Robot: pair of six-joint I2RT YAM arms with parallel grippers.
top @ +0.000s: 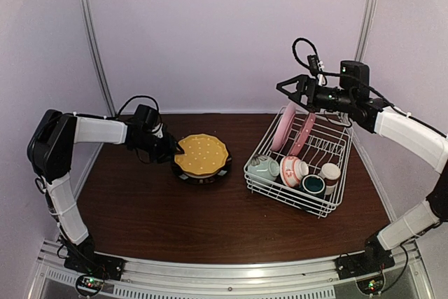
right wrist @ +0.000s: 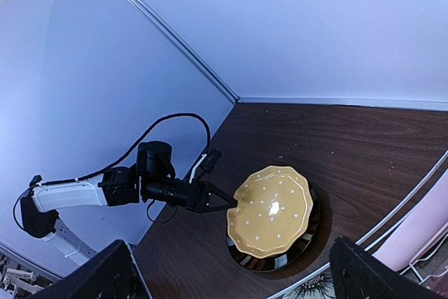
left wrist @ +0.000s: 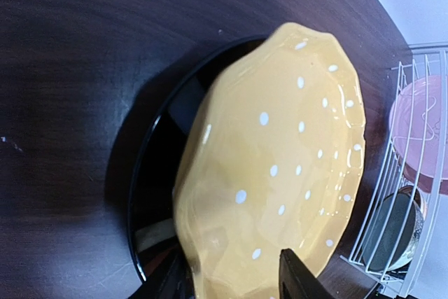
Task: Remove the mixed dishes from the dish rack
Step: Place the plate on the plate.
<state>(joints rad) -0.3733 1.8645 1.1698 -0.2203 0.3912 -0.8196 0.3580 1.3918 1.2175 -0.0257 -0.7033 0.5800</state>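
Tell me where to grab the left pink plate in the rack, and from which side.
Take the left pink plate by its top rim, from above, one finger on each face. It stands on edge in the dish rack, leaning, its lower edge among the wires, so only the upper rim is free. The open right gripper is nearest.

Scalloped plate (top: 201,155): yellow, white dots (glossy)
Plate beneath (left wrist: 150,194): black
Rack (top: 294,190): white
Standing plates (top: 283,125): pink
Left bowl (top: 264,168): pale green
Next bowl (top: 294,170): white, red pattern
Table (top: 154,208): dark brown woodgrain
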